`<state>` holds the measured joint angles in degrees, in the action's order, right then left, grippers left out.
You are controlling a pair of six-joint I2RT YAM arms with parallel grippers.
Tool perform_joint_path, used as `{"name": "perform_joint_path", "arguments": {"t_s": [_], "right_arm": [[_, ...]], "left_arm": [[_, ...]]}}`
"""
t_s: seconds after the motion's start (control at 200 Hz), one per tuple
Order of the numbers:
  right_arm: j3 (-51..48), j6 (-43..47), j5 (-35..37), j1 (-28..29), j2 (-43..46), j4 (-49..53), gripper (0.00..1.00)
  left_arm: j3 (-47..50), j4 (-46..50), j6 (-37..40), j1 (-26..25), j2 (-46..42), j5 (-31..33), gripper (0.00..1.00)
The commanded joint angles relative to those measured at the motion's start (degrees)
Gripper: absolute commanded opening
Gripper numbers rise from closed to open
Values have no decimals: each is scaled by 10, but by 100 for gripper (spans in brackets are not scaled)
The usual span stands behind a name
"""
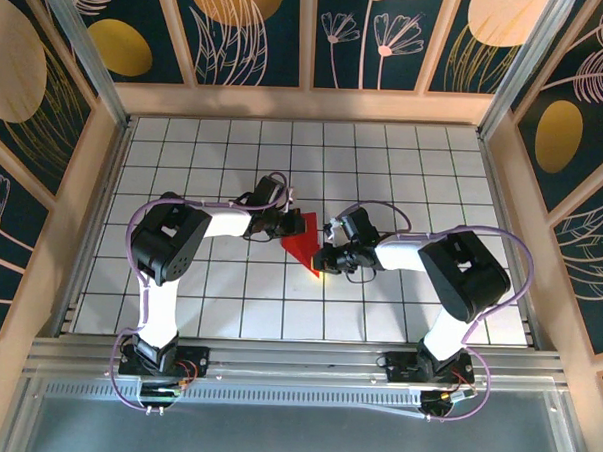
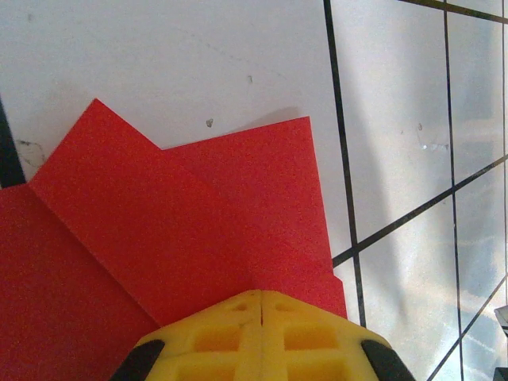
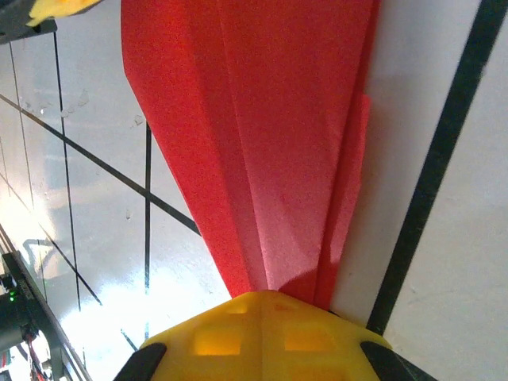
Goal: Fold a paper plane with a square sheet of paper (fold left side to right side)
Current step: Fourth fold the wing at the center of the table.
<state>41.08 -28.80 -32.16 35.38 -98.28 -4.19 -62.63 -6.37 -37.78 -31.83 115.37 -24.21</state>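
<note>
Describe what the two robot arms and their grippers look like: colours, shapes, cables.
The left arm and right arm each have white tubular links and bulky black joint housings. Thin purple cables loop along both. The left gripper and right gripper have bright yellow fingers with square moulded recesses.

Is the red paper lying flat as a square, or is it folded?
Folded. The red paper tapers to a point, and both wrist views show overlapping layers with straight fold edges.

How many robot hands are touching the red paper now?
2. The left hand, shut, touches the wide end of the folded red paper; the right hand, shut, touches its narrow pointed end.
</note>
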Motion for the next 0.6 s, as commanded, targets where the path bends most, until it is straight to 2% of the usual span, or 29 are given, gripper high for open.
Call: {"name": "perform_joint_path", "arguments": {"t_s": [0.0, 0.59], "right_arm": [[-25, 16, 15, 9, 5, 112, 0], [-28, 30, 25, 10, 18, 152, 0]], "left_arm": [[3, 54, 3, 9, 37, 72, 0], [-5, 61, 7, 11, 48, 85, 0]]}}
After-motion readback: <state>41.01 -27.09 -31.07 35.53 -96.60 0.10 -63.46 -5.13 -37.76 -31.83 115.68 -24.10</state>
